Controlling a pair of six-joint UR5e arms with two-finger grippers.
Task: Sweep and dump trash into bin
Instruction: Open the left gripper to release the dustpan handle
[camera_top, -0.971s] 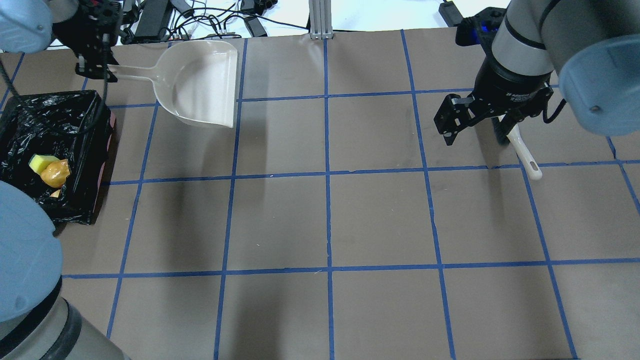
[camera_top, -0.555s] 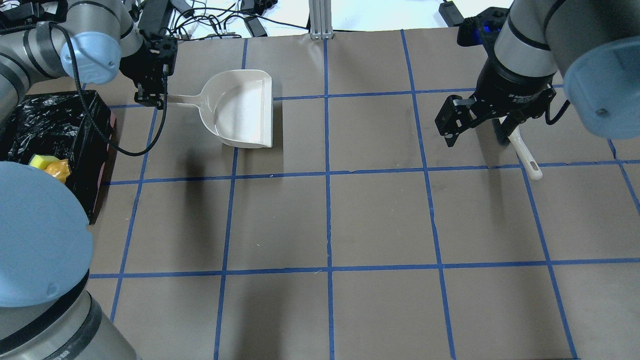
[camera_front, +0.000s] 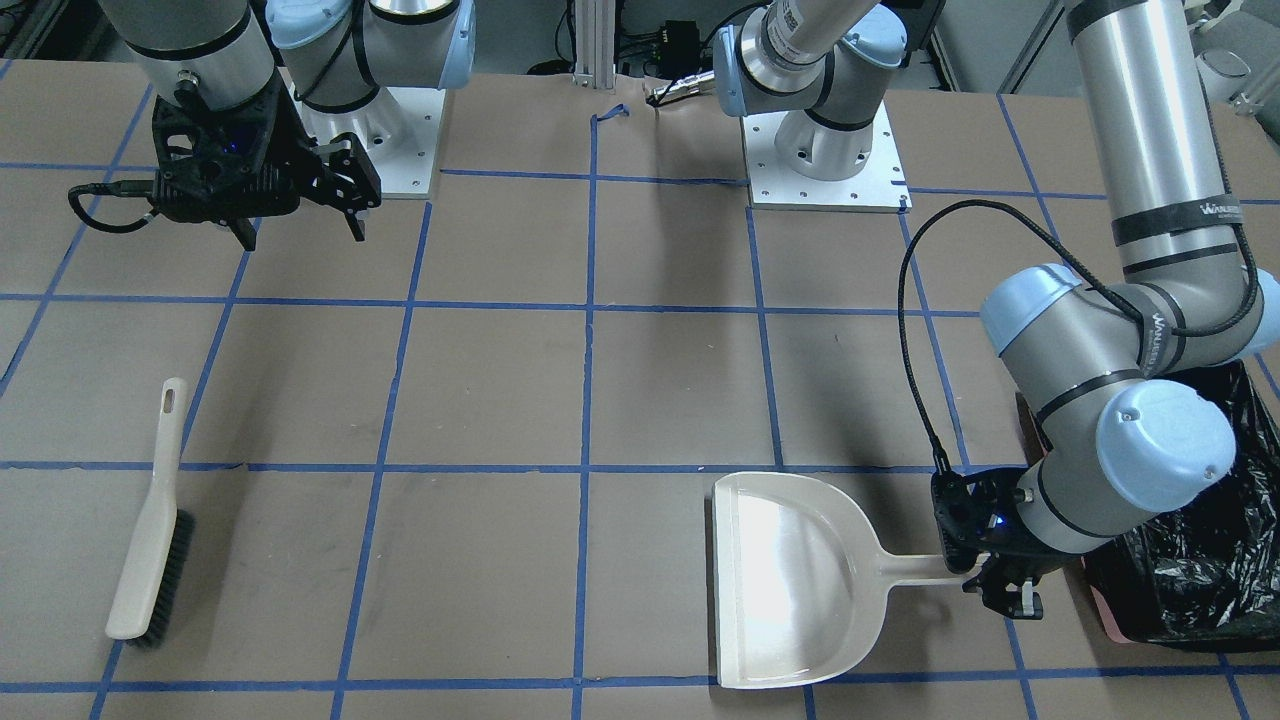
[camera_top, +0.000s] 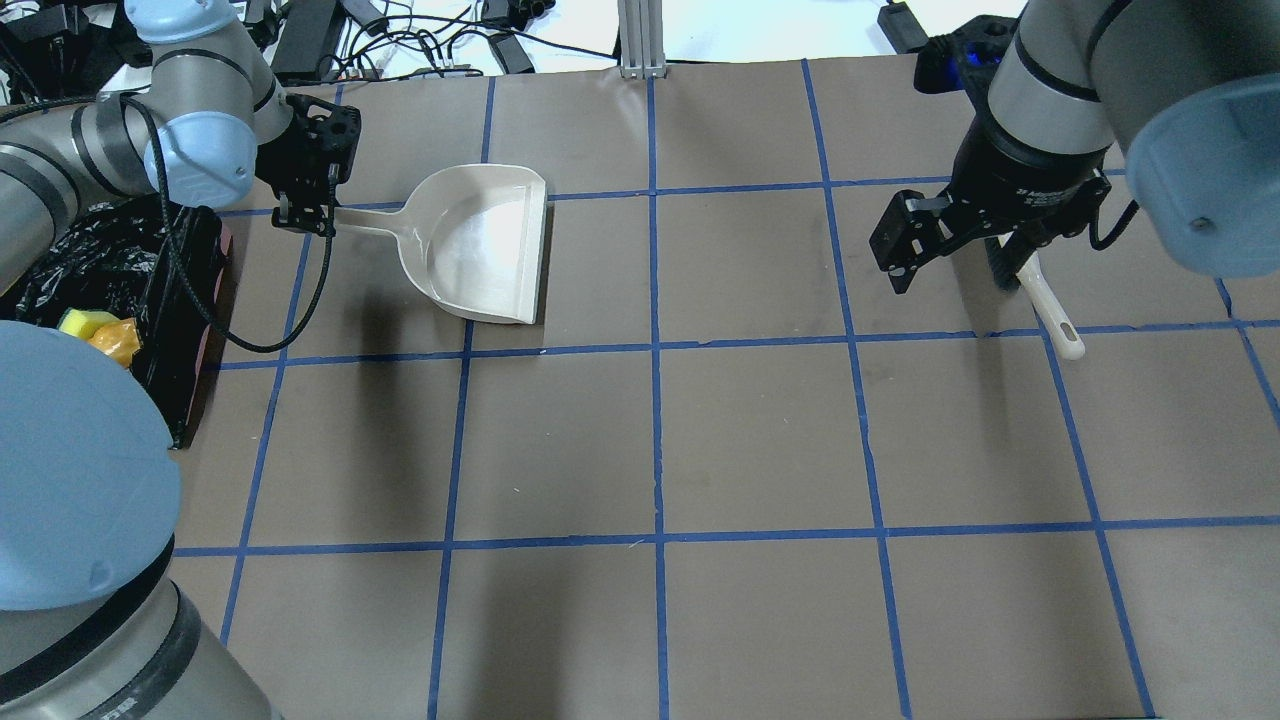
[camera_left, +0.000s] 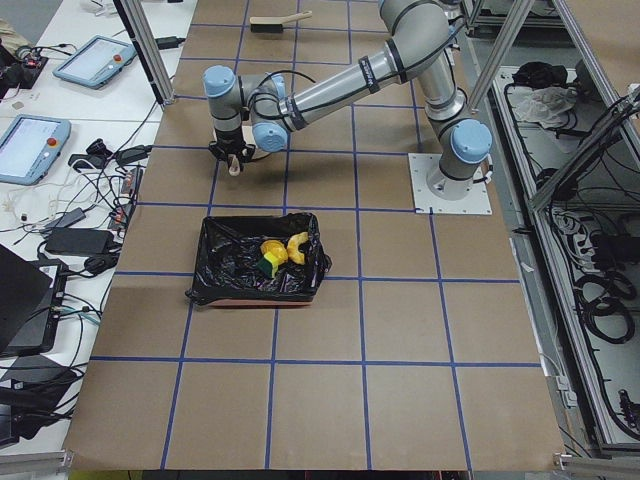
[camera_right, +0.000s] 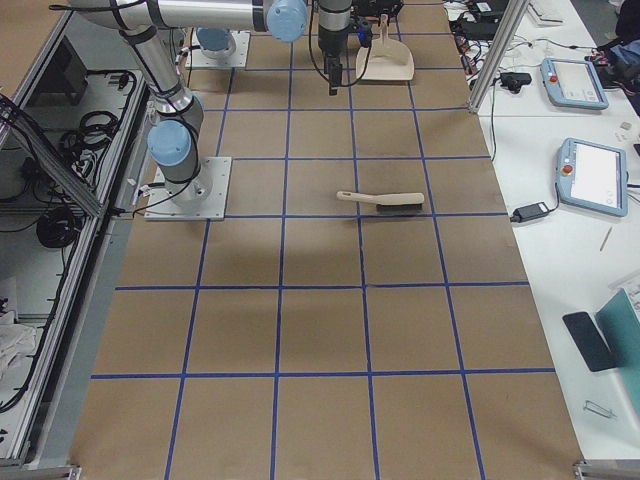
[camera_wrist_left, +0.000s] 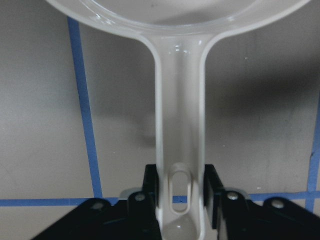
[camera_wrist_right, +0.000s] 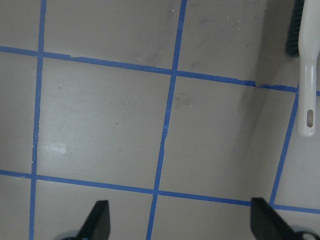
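Observation:
The bin (camera_top: 190, 300), a box lined with black plastic and showing a pink rim, stands at the table's left edge. The trash lies inside it: a yellow sponge (camera_top: 78, 322), an orange lump (camera_top: 112, 342) and pale peel (camera_left: 297, 245). My left gripper (camera_top: 305, 215) is shut on the handle of the beige dustpan (camera_top: 485, 245). The empty pan sits level, low on the table to the right of the bin. The handle (camera_wrist_left: 180, 125) runs between the fingers. My right gripper (camera_top: 950, 280) is open and empty above the table, beside the brush (camera_top: 1050, 310).
The brush (camera_front: 150, 540) lies flat on the brown paper with its bristles toward the far edge. Cables and power bricks (camera_top: 400, 40) lie beyond the table's far edge. Blue tape lines grid the table.
My left arm carried the dustpan to the right, away from the bin, levelled it and lowered it toward the table. The right arm has hardly moved.

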